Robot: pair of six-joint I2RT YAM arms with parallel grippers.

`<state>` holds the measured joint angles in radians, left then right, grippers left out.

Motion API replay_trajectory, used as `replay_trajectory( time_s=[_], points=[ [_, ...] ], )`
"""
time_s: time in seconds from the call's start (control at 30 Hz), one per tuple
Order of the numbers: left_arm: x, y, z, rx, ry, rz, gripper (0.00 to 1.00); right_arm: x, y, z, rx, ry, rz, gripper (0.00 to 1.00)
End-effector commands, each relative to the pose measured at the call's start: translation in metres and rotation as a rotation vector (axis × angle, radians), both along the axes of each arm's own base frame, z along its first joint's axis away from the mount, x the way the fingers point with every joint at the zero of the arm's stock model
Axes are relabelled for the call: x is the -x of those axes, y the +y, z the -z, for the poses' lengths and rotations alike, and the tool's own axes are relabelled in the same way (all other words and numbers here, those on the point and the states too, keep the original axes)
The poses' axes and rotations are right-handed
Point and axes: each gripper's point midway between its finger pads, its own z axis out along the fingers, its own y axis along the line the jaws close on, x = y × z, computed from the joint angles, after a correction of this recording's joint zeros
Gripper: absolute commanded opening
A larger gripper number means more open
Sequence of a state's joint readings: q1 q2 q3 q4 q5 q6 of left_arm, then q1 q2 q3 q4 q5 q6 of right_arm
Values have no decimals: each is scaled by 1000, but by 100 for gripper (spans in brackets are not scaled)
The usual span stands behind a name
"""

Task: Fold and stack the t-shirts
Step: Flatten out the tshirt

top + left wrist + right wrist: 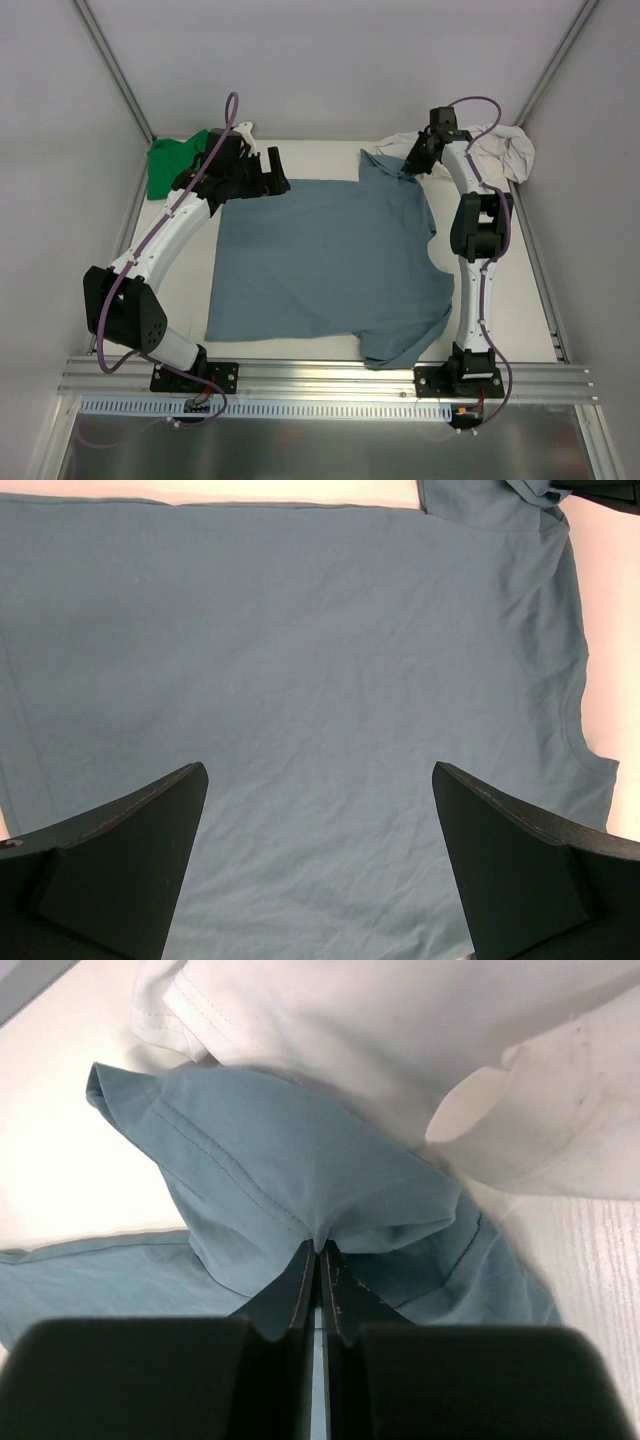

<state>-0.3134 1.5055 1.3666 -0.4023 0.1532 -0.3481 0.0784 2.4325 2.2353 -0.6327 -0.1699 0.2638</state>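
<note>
Blue shirt (pixel 320 270) flat on tabletop (pixel 525 290), far sleeve (pixel 270 1160) touching cream shirt (pixel 505 150). Right pincer (pixel 320 1250) nipped nearly closed on sleeve fold beside cream shirt; left pincer (pixel 318 770) wide, empty, well apart. Risk: thin nip slips, or sleeve drags cream shirt along.

1. The left arm (pixel 170 225) leans from its base toward the far left, elbow bent.
2. The left gripper (pixel 320 775) points downward, jaws spread wide and empty.
3. The right arm (pixel 478 225) stretches toward the far side.
4. The right gripper (pixel 320 1248) pinches a fold of the blue t-shirt (pixel 280 1150) (fingers almost touching).
</note>
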Motion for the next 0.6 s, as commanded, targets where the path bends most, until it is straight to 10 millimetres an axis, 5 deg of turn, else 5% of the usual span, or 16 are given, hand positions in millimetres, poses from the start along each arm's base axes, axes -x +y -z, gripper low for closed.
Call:
replay_trajectory(
  time_s=[0.0, 0.3, 0.57],
  points=[
    [-4, -3, -13, 14, -30, 16, 99, -7, 0, -29, -2, -61, 4, 0],
    [-7, -2, -9, 13, -26, 2, 99, -14, -2, -49, -18, -109, 12, 0],
    [-11, -4, 5, 10, -21, 2, 99, -17, -20, -101, -49, -195, 45, 0]
  ],
)
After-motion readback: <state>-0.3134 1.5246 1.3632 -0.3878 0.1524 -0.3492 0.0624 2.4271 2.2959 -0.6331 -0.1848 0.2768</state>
